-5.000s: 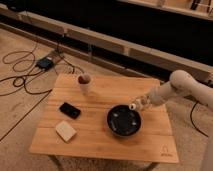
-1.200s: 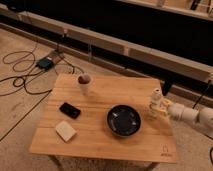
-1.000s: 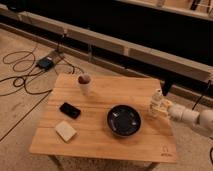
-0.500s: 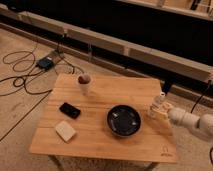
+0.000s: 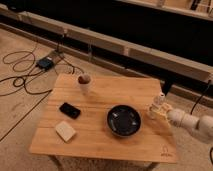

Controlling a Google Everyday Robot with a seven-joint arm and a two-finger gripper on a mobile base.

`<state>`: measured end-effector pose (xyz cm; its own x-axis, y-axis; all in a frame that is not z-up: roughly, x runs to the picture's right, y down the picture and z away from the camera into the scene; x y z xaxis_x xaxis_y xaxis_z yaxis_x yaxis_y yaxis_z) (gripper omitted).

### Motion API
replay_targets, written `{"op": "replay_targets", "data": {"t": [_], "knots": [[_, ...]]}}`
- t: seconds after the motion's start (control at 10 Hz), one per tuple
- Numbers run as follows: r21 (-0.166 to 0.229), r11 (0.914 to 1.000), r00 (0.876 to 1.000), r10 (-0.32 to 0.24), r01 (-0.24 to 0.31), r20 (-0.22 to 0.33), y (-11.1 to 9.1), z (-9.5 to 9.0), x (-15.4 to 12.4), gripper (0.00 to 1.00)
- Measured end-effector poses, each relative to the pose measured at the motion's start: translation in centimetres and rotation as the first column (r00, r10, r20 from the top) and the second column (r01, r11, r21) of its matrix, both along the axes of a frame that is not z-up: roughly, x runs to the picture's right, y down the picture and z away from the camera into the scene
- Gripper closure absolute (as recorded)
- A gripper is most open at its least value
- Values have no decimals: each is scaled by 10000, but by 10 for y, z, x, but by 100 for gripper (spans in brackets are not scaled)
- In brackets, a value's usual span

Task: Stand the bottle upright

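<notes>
The bottle (image 5: pixel 159 101) is small, pale and slender with a narrow white cap. It is upright near the right edge of the wooden table (image 5: pixel 100 100), just right of the black bowl (image 5: pixel 123 121). My gripper (image 5: pixel 158 111) reaches in from the right on a white arm (image 5: pixel 192 122) and is opening at the lower part of the bottle. The bottle's base is hidden by the gripper, so I cannot tell whether it rests on the tabletop.
A white cup with a brownish top (image 5: pixel 84 82) stands at the back left of the table. A black phone (image 5: pixel 70 110) and a tan sponge (image 5: pixel 65 131) lie at the left. Cables and a power box (image 5: pixel 45 63) lie on the floor at the left.
Five seconds ago the gripper was at the bowl's right rim. Since then it has carried the bottle to the right, and over the last second it drifted slightly right and down, with the bottle upright.
</notes>
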<state>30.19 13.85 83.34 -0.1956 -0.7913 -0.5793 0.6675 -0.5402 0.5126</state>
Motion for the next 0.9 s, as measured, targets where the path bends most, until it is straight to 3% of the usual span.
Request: {"op": "replay_targets", "data": {"t": [0.2, 0.9], "knots": [[-22, 10000, 10000, 0, 1, 28, 2, 1, -2, 20], [-10, 10000, 10000, 38, -38, 26, 3, 1, 0, 20]]}}
